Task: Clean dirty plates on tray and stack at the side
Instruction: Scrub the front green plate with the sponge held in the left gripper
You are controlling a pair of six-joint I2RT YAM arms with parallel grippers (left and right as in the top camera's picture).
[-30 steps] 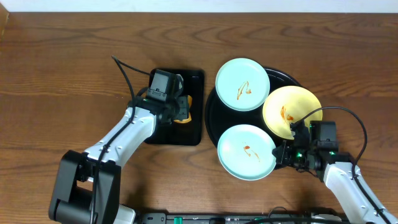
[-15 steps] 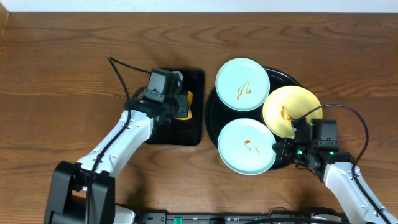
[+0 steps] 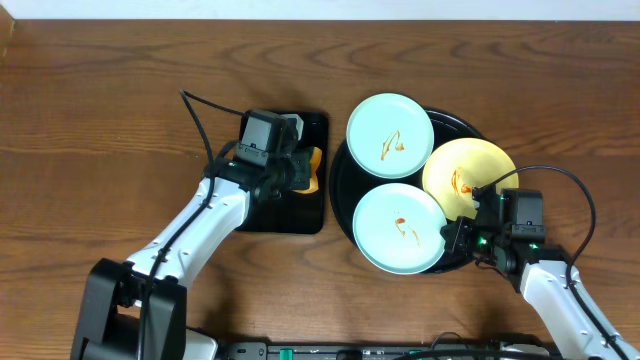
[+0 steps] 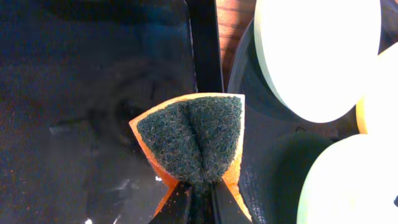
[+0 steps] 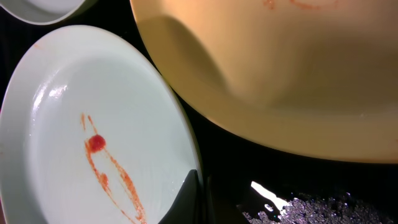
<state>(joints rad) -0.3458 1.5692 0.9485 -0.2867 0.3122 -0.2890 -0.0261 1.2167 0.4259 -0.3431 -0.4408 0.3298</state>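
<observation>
Three smeared plates lie on the round black tray (image 3: 342,185): a pale blue plate (image 3: 389,122) at the back, a pale yellow plate (image 3: 470,172) at the right, and a pale blue plate (image 3: 398,229) at the front. My right gripper (image 3: 451,237) is shut on the front plate's right rim (image 5: 186,155); its red-orange smear (image 5: 102,165) shows in the right wrist view. My left gripper (image 3: 298,170) is shut on an orange sponge (image 4: 193,138) with a dark green scouring face, folded, over the rectangular tray's right edge.
A smaller rectangular black tray (image 3: 275,215) lies left of the round tray, wet and glossy in the left wrist view (image 4: 81,93). Brown wooden table (image 3: 100,120) all round. The yellow plate (image 5: 280,68) meets the front plate in the right wrist view.
The front blue plate has risen and shifted up in my right gripper. My left gripper has lifted the sponge and carried it right, toward the round tray.
</observation>
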